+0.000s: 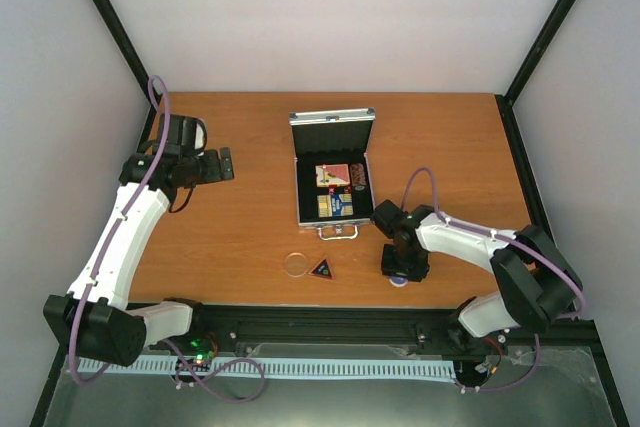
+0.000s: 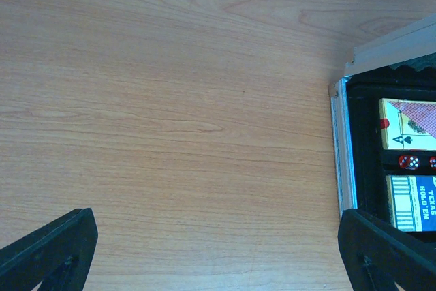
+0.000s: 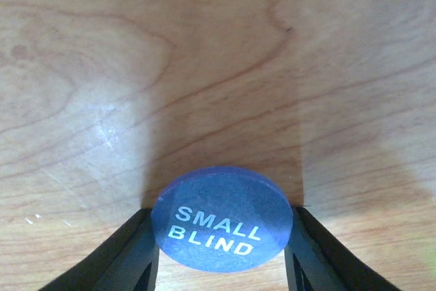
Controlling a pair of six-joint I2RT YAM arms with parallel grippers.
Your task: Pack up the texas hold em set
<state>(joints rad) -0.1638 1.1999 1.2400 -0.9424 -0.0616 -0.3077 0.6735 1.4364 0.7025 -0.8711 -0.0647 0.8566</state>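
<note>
The silver case [image 1: 300, 197] lies open at the table's middle, lid [image 1: 332, 117] raised at the back. Inside are a pink card deck [image 1: 333, 175], a brown chip stack [image 1: 357, 178] and a blue-yellow deck [image 1: 335, 206]. The left wrist view shows the case edge [image 2: 343, 148], pink deck [image 2: 412, 124], red dice [image 2: 409, 162] and blue-yellow deck [image 2: 412, 202]. My right gripper [image 3: 223, 236] is shut on the blue "SMALL BLIND" disc [image 3: 223, 219], low over the table in front of the case's right corner [image 1: 399, 281]. My left gripper [image 2: 218, 236] is open and empty, left of the case.
A clear disc [image 1: 296, 264] and a black triangle [image 1: 321, 268] lie side by side on the wood in front of the case handle [image 1: 338, 232]. White walls with black posts surround the table. A black rail runs along the near edge.
</note>
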